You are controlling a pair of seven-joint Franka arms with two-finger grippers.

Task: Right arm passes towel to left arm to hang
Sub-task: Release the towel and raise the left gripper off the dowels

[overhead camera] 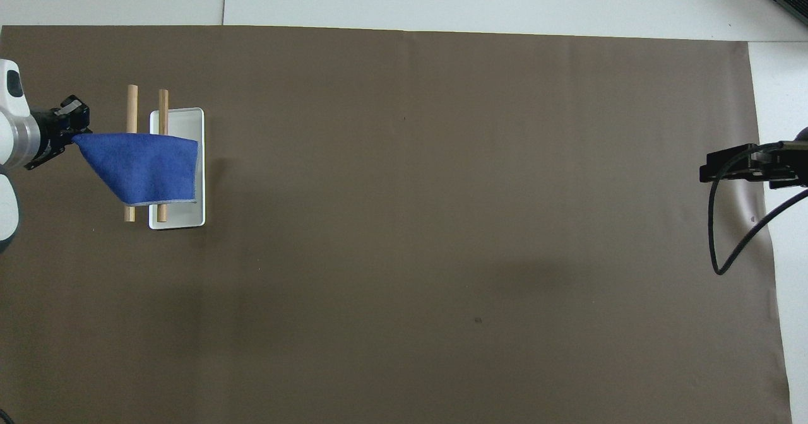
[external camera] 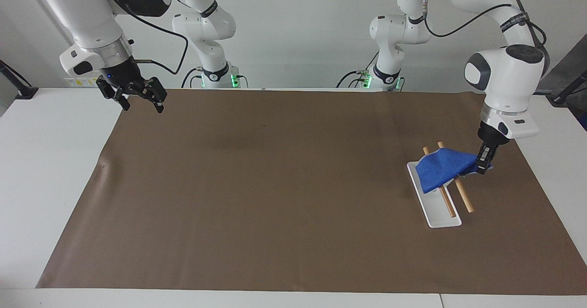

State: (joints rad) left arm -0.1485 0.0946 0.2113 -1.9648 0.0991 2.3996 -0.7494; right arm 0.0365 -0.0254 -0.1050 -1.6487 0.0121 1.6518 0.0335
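Note:
The blue towel [external camera: 442, 169] [overhead camera: 144, 167] lies draped over two wooden rods [external camera: 462, 194] [overhead camera: 132, 101] of a rack with a white base [external camera: 438, 216] [overhead camera: 189, 118], at the left arm's end of the table. My left gripper [external camera: 482, 165] [overhead camera: 71, 135] is shut on one corner of the towel, low beside the rack on the side toward the table's end. My right gripper [external camera: 140, 101] [overhead camera: 713, 166] hangs open and empty over the side edge of the mat at the right arm's end, well out from the robots; that arm waits.
A brown mat [external camera: 275, 184] [overhead camera: 442, 222] covers most of the white table [external camera: 55, 152]. My own two white arms with green base lights [external camera: 208, 33] [external camera: 394, 33] stand at the robots' edge of the table. A black cable [overhead camera: 732, 228] loops down from the right arm.

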